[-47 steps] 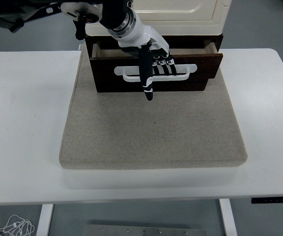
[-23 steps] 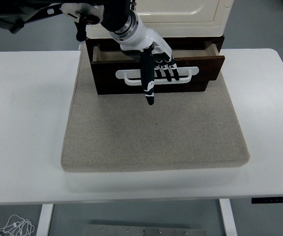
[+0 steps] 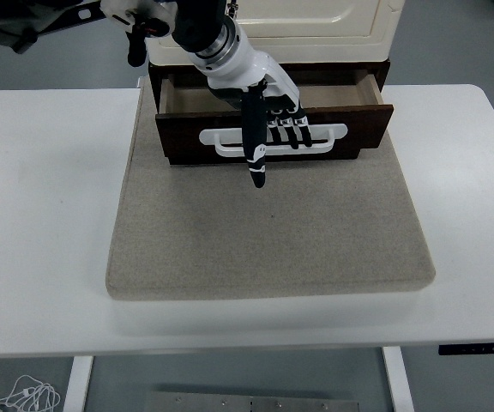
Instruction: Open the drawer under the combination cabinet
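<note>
Three fingers of your left hand [image 3: 268, 116] hook the white handle [image 3: 274, 139] of the part-open drawer [image 3: 273, 129] at twelve o'clock on the mat [image 3: 268, 232]; it looks rigid and free-sliding.

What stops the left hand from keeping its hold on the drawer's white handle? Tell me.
Nothing visible, probably. The left hand reaches from above, several fingers hooked over the white handle, one finger pointing down. The drawer stands partly open, with the mat before it bare.
</note>
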